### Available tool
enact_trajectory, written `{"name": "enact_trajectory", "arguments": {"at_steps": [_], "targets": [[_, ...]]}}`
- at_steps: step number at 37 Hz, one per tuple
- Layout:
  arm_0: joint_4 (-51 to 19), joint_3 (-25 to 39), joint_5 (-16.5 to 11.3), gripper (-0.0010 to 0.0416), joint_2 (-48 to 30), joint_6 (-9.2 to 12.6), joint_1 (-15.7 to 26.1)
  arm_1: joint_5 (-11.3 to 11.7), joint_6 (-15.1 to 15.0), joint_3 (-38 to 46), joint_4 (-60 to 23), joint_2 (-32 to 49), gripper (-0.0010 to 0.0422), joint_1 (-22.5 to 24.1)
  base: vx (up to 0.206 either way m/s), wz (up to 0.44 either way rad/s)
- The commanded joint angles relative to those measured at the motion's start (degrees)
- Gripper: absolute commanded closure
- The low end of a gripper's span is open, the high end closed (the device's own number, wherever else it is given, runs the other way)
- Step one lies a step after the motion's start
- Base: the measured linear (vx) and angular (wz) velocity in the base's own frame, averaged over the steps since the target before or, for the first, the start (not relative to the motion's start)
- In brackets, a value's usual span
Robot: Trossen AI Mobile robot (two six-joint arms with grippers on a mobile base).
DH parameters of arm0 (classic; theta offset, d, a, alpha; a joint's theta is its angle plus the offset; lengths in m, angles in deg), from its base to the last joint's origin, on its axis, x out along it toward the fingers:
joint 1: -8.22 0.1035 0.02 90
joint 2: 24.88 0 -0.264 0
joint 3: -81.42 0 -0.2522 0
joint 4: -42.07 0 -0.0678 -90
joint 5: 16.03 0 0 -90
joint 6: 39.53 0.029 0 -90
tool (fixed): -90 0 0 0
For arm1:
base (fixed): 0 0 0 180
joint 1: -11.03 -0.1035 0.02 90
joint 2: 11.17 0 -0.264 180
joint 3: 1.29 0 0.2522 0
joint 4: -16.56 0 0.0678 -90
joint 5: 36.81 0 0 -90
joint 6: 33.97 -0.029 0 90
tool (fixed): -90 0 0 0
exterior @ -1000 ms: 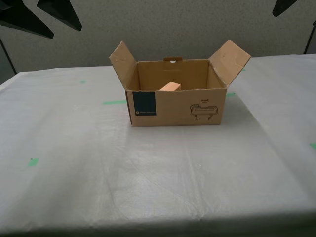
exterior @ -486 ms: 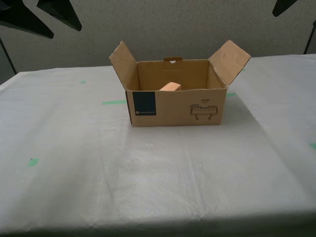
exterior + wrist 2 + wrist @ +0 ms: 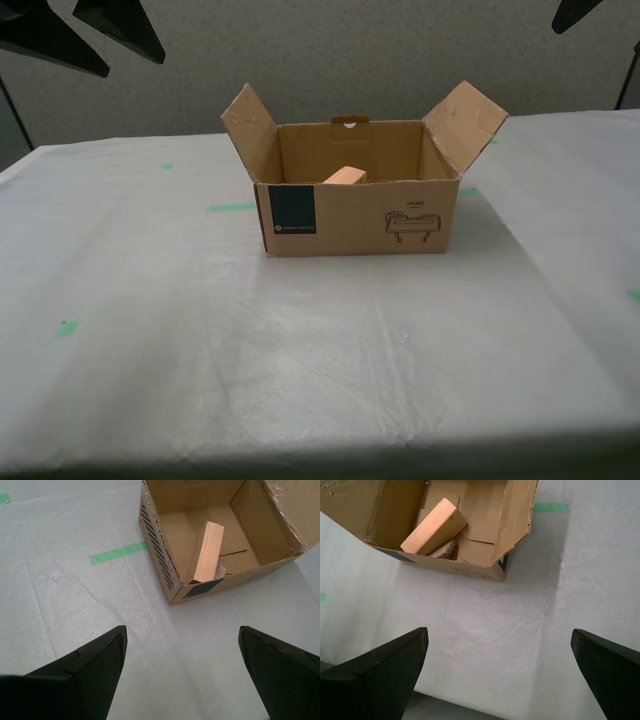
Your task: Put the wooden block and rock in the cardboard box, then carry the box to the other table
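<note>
Inside cardboard box [image 3: 355, 215], wooden block [image 3: 434, 526] tilted over rock [image 3: 443, 549], both claws spread, empty.

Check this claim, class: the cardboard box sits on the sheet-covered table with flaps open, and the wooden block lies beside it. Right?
Not quite. The wooden block lies inside the cardboard box, leaning over the rock, as both wrist views show. The box does sit open-flapped on the sheet-covered table.

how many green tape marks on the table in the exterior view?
5 on the table: left of box, far left, near left, behind box's right corner, right edge. The cardboard box may hide more.
</note>
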Motion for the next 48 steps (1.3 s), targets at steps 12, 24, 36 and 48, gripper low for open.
{"name": "enact_trajectory", "arguments": {"at_steps": [12,24,36,48], "targets": [[0.04,0.07,0.15,0.0007,0.02,0.22,0.0,-0.09,-0.04,0.09,0.66,0.0,0.011,-0.02,0.0,0.0],[0.04,0.07,0.15,0.0007,0.02,0.22,0.0,-0.09,-3.39,0.74,3.41,0.0,0.011,-0.02,0.0,0.0],[0.04,0.07,0.15,0.0007,0.02,0.22,0.0,-0.09,-3.34,0.74,2.43,0.0,0.011,-0.02,0.0,0.0],[0.04,0.07,0.15,0.0007,0.02,0.22,0.0,-0.09,-3.74,0.74,2.45,0.0,0.011,-0.07,0.0,0.0]]}}
